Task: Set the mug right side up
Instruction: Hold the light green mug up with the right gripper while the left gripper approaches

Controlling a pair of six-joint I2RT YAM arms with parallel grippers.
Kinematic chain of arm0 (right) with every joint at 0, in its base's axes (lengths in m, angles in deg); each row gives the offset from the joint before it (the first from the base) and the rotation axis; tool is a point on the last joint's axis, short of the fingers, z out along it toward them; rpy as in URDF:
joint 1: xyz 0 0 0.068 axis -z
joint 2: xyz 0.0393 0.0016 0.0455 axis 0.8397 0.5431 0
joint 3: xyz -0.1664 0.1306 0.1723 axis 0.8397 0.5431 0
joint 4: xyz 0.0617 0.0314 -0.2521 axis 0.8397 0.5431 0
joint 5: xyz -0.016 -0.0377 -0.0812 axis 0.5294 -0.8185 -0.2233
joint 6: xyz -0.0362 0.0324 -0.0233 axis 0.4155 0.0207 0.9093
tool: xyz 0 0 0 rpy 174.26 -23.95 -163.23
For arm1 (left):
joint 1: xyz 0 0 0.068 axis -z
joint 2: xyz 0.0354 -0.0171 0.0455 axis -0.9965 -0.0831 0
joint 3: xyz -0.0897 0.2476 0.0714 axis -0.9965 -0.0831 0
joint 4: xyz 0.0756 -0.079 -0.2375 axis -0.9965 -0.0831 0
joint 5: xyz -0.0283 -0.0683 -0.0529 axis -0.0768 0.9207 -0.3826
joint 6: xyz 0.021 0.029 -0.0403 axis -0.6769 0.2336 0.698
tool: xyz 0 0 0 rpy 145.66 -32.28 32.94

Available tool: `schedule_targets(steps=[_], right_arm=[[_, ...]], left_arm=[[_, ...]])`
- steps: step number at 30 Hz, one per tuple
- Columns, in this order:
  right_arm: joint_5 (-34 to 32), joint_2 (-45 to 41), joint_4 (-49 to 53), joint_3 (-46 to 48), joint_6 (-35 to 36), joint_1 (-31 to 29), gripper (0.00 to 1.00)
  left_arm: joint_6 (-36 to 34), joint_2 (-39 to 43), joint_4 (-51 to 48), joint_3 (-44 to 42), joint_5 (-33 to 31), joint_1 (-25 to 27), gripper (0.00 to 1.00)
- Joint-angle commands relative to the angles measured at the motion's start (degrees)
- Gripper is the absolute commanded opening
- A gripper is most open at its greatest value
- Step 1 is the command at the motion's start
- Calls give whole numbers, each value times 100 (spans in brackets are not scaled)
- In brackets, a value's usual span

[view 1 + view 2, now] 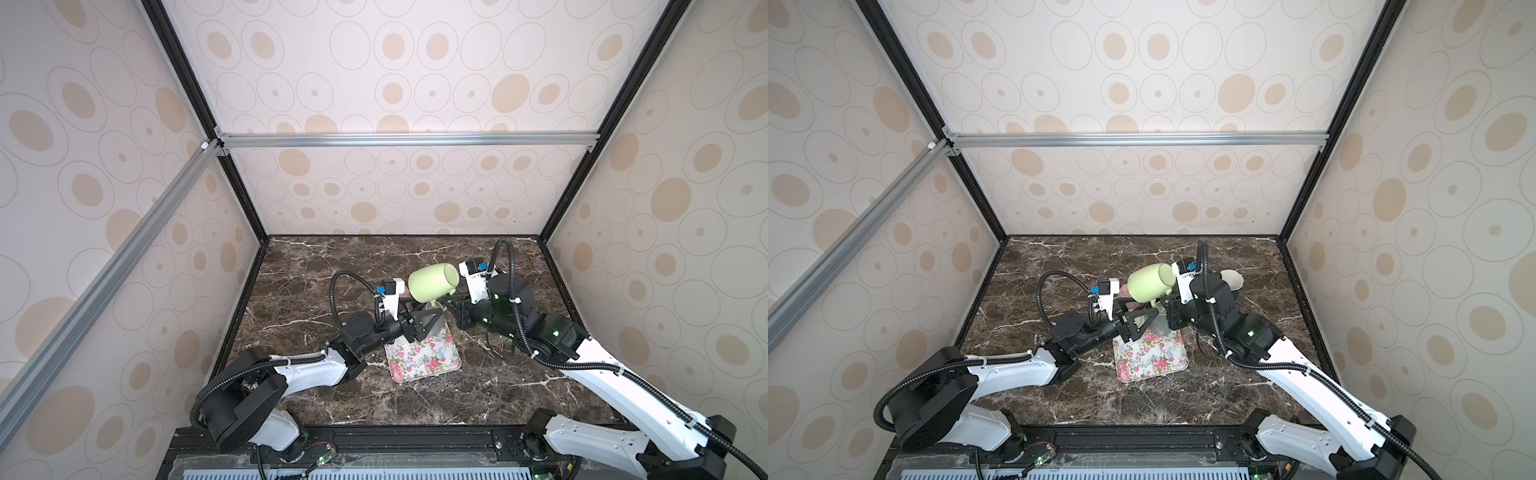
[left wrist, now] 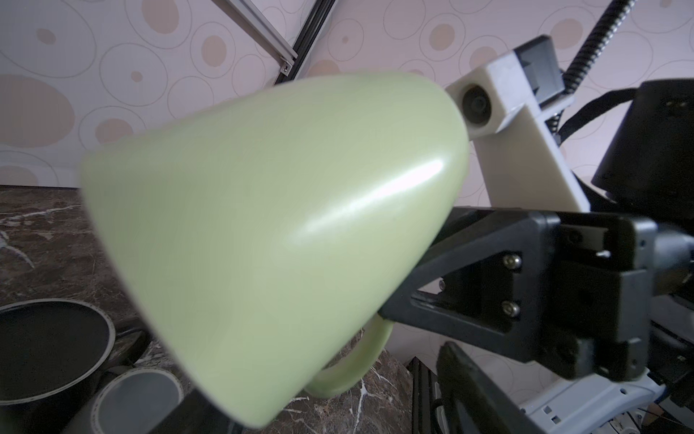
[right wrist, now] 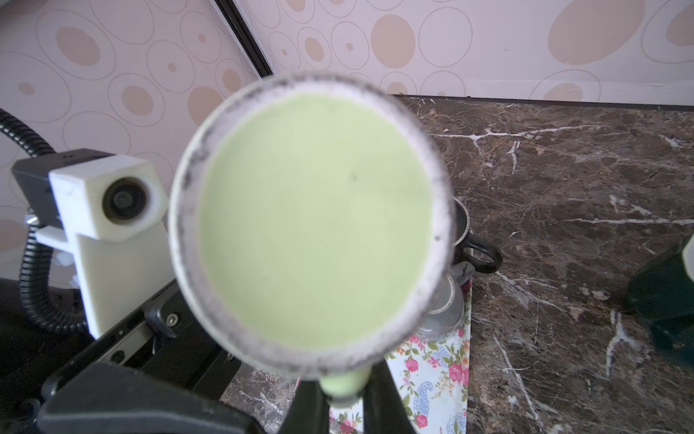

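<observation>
spreading across the floor of the cell, the dark marble table [image 1: 374, 399] carries everything else. the floral tray [image 1: 424, 359] lies flat near its middle, between the two arms. above the tray's far edge and clear of the table, the pale green mug [image 1: 428, 284] hangs on its side. both top views show the mug [image 1: 1148, 284] with its handle [image 2: 353, 360] pointing down. the right gripper [image 3: 343, 404] is clamped tight on that handle, one finger on each side of it. the left gripper [image 1: 424, 323] sits just under the mug body from the opposite side, its jaws spread wide. in the left wrist view one finger [image 2: 473, 383] stands clear of the mug; whether the other touches it i cannot tell. a black mug [image 2: 49, 345] and a grey cup [image 2: 139, 398] stand on the table near the tray.
</observation>
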Motion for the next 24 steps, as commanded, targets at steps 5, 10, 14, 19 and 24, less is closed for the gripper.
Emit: schedule_targets(steps=[5, 10, 14, 19, 24], right_arm=[[162, -261, -914, 69, -123, 40, 0], [160, -267, -1010, 135, -99, 39, 0], [161, -330, -1179, 276, -68, 51, 0], [71, -326, -1175, 304, -18, 56, 0], [-28, -355, -1183, 326, 8, 63, 0]], left_arm=[[351, -214, 620, 389, 460, -24, 77], [597, -428, 916, 496, 693, -20, 73], [699, -555, 952, 591, 817, -17, 71], [841, -664, 958, 652, 858, -16, 70], [920, -654, 989, 602, 788, -16, 71]])
